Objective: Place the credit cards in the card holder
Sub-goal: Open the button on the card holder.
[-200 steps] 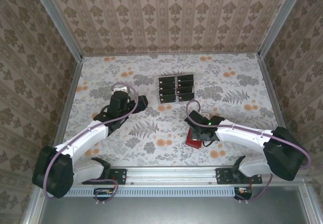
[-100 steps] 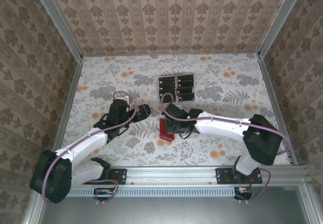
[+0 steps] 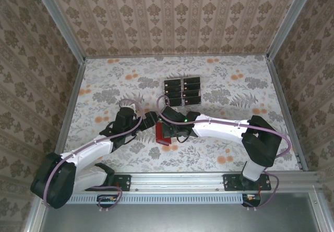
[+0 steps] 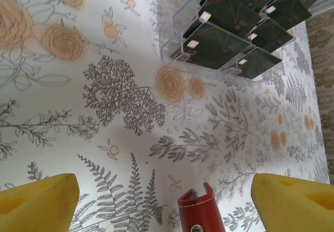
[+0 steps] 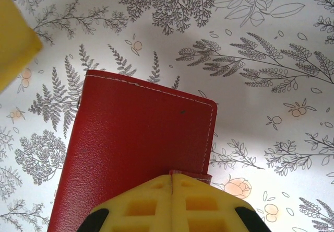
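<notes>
The card holder (image 3: 162, 135), a shut red wallet (image 5: 135, 143), is held just above the table's middle. My right gripper (image 5: 171, 180) is shut on the wallet's closing tab; in the top view this gripper (image 3: 170, 130) sits right beside the wallet. My left gripper (image 3: 151, 119) is open just left of it. In the left wrist view the wallet's spine end (image 4: 198, 211) stands between the spread yellow fingers (image 4: 36, 203) without touching them. The credit cards (image 3: 182, 91) are several black cards lying in a clear slotted rack (image 4: 180, 49) farther back.
Both arms meet over the centre of the floral table (image 3: 104, 80). Metal frame rails (image 3: 68, 112) and patterned walls close the table in on the left, right and back. The rack stands a short way behind the grippers.
The right arm has carried the red wallet from the front right leftward to the table's middle. The left gripper has moved slightly right and nearer, meeting the wallet.
</notes>
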Available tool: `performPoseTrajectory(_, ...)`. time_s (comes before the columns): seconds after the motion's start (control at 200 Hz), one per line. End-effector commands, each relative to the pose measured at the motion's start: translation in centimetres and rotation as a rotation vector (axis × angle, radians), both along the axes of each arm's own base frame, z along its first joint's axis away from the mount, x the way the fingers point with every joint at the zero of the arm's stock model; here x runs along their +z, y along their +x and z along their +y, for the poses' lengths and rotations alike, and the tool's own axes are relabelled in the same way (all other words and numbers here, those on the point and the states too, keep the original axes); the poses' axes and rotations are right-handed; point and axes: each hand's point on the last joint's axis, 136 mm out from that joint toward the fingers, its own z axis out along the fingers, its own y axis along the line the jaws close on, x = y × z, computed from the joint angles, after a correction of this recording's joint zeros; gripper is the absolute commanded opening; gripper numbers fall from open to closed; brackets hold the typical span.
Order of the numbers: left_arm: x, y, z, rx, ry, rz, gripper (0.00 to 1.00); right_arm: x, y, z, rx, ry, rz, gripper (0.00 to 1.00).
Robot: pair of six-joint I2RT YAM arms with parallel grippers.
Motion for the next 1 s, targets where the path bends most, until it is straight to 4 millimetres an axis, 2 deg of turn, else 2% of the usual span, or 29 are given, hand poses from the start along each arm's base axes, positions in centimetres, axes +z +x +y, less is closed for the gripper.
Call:
performPoseTrajectory(0.0,0.2,0.1,-1.0,-0.005,-0.046,0.004,0.91,0.4,0.2,0.9,0.016,0.010,-0.010,0.00)
performPoseTrajectory(0.28,-0.1,-0.1,-2.8,-0.040,-0.068,0.011,0.81,0.7,0.3,1.2,0.017,0.018,-0.019,0.00)
performPoseTrajectory(0.47,-0.5,-0.4,-3.3,-0.048,-0.059,0.014,0.72,0.8,0.5,1.1,0.014,0.017,-0.030,0.00)
performPoseTrajectory(0.625,-0.7,-0.6,-3.8,-0.059,-0.064,0.012,0.57,0.8,0.6,0.9,0.009,0.015,-0.037,0.00)
performPoseTrajectory(0.76,-0.6,-0.6,-4.2,-0.064,-0.073,0.002,0.38,0.7,0.6,0.7,0.006,0.011,-0.042,0.00)
performPoseTrajectory(0.945,-0.4,-0.4,-4.8,-0.082,-0.083,-0.025,0.00,0.0,0.6,-0.8,-0.022,-0.007,-0.039,0.00)
performPoseTrajectory(0.995,-0.3,-0.3,-4.7,-0.080,-0.078,-0.037,0.00,-0.3,0.5,-1.5,-0.035,-0.013,-0.038,0.00)
